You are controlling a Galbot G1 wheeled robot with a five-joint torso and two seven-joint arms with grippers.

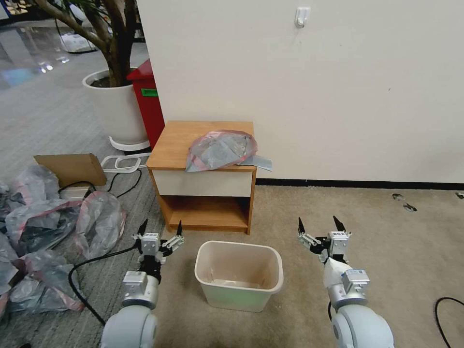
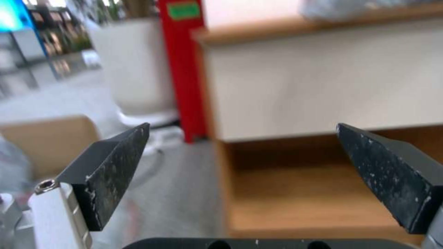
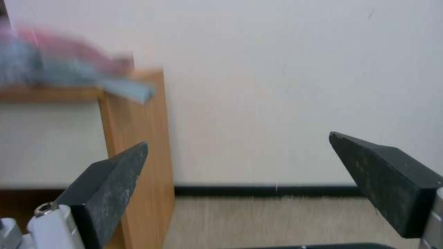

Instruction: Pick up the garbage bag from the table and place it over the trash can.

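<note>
The garbage bag point(image 1: 221, 150), grey with a pink-red rim, lies crumpled on the right part of the table point(image 1: 171, 145), one corner hanging past the front right edge. The right wrist view catches that bag point(image 3: 51, 64) blurred on the tabletop. The cream trash can point(image 1: 239, 274) stands empty on the carpet just in front of the table. My left gripper point(image 1: 161, 226) hovers open, left of the can, facing the table's point(image 2: 323, 79) drawer front and lower shelf. My right gripper point(image 1: 319, 223) hovers open to the right of the can, facing the wall past the table's point(image 3: 138, 145) side.
Several bunched grey-and-pink bags point(image 1: 43, 241) lie on the floor at the left, with a black cable point(image 1: 77, 285) and a cardboard piece point(image 1: 72, 166). A red bin point(image 1: 147, 104) and a white planter point(image 1: 113, 108) stand left of the table. Bare carpet stretches to the right.
</note>
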